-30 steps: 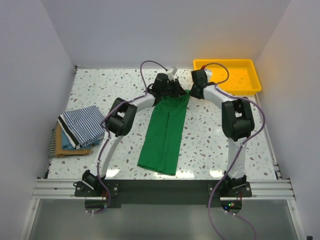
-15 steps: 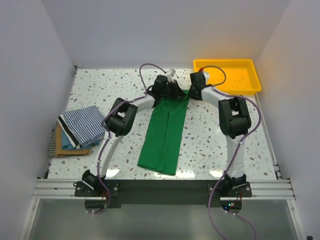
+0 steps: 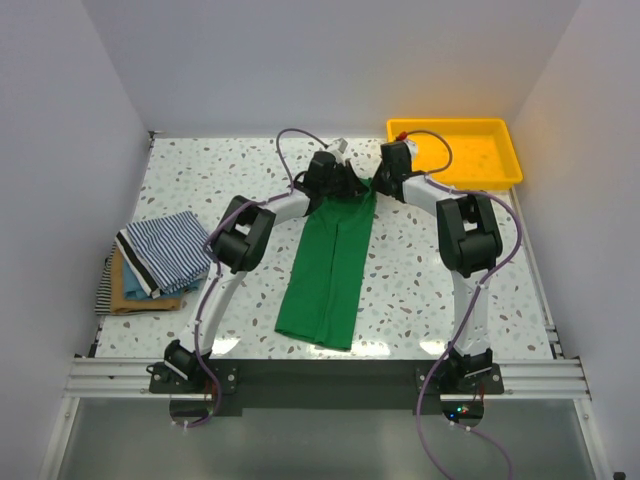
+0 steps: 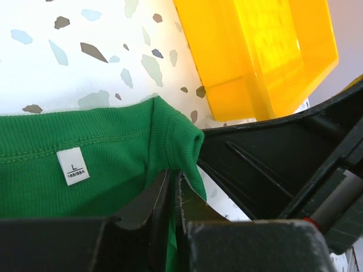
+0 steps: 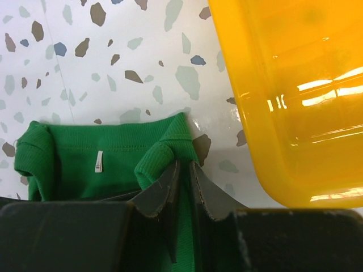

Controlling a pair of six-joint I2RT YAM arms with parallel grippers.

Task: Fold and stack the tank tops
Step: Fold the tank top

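**Step in hand (judged):** the crosswise fold of the green tank top (image 3: 328, 275). It lies as a long narrow strip down the middle of the desk (image 3: 200, 170), with the hem toward the arm bases and the shoulder end at the far side.

**Grip:** the far end is held by both arms.
- The left fingers (image 4: 148, 204) are pressed together on a ribbed strap fold, near the size label (image 4: 72, 166).
- The right fingers (image 5: 154, 197) are pinched on a strap fold just beside them.

**Next move (judged):** the left pinch is to be opened, so that its strap fold is let go. The piece is then to be taken to the stack (image 3: 160, 258) at the left edge of the desk.

**Edges and room:**
- The yellow tray (image 3: 452, 124) stands just beside the right fingers, so its near wall is to be cleared on the lift.
- The two wrists are close together, so contact between them is to be guarded against.
- The hem lies near the front edge of the desk.
- Bare desk is noted between the strip and the stack.
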